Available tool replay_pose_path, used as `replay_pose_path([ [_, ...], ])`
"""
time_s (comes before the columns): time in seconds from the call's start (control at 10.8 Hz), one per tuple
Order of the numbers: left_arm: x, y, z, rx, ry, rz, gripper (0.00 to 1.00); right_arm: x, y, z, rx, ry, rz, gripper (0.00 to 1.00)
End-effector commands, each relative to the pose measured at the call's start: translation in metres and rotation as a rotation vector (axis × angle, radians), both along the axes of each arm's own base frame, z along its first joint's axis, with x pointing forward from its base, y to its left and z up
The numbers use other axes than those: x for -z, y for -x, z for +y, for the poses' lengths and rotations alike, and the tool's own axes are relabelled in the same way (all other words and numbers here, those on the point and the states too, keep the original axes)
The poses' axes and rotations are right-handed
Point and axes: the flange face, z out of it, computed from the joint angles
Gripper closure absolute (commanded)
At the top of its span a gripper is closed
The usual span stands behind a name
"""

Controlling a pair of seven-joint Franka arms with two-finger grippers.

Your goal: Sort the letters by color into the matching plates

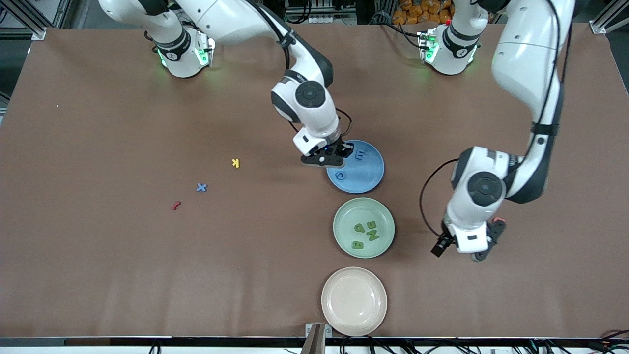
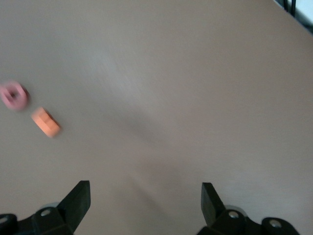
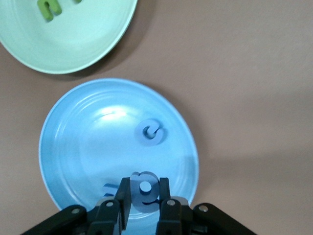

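Observation:
My right gripper [image 1: 342, 153] [image 3: 145, 190] is over the blue plate [image 1: 369, 173] [image 3: 98, 142], at its edge toward the robots' bases. It is shut on a blue letter [image 3: 145, 192], held just above the plate. Two more blue letters lie in that plate, an E [image 1: 360, 156] and a round one [image 1: 340, 174] [image 3: 152, 132]. A blue X [image 1: 201, 187] lies on the bare table toward the right arm's end. The green plate [image 1: 381, 216] [image 3: 78, 44] holds several green letters [image 1: 366, 233]. My left gripper [image 1: 474, 250] [image 2: 145, 200] is open and empty over bare table.
A beige-pink plate [image 1: 354, 301] sits nearest the front camera. A yellow K [image 1: 236, 163] and a red piece [image 1: 175, 205] lie near the blue X. An orange E [image 2: 45, 122] and a pink G [image 2: 13, 94] lie on the table near my left gripper.

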Motion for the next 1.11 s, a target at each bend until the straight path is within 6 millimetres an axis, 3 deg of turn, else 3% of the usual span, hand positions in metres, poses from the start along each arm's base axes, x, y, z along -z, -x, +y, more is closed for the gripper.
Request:
replay_pose_path([
  [0.0, -0.031, 0.004, 0.047, 0.404, -0.084, 0.131, 0.00, 0.003, -0.001, 0.038, 0.138, -0.023, -0.054, 1.00],
  [0.19, -0.044, 0.006, 0.085, 0.546, -0.022, 0.202, 0.00, 0.012, 0.005, 0.052, 0.187, -0.078, -0.091, 1.00],
  [0.37, -0.053, 0.016, 0.092, 0.613, 0.088, 0.249, 0.00, 0.020, -0.003, 0.058, 0.250, -0.130, -0.126, 1.00],
  [0.46, -0.057, 0.024, 0.091, 0.607, 0.136, 0.282, 0.00, 0.019, -0.005, 0.065, 0.278, -0.166, -0.136, 0.62],
  [0.56, -0.060, 0.038, 0.081, 0.609, 0.173, 0.300, 0.00, 0.017, -0.006, 0.065, 0.301, -0.171, -0.134, 0.01],
  [0.83, -0.083, 0.089, 0.077, 0.617, 0.169, 0.306, 0.00, -0.012, -0.028, 0.041, 0.333, -0.170, -0.130, 0.00],
  [1.02, -0.101, 0.126, 0.090, 0.627, 0.149, 0.276, 0.00, -0.026, -0.033, -0.005, 0.238, -0.068, -0.077, 0.00],
])
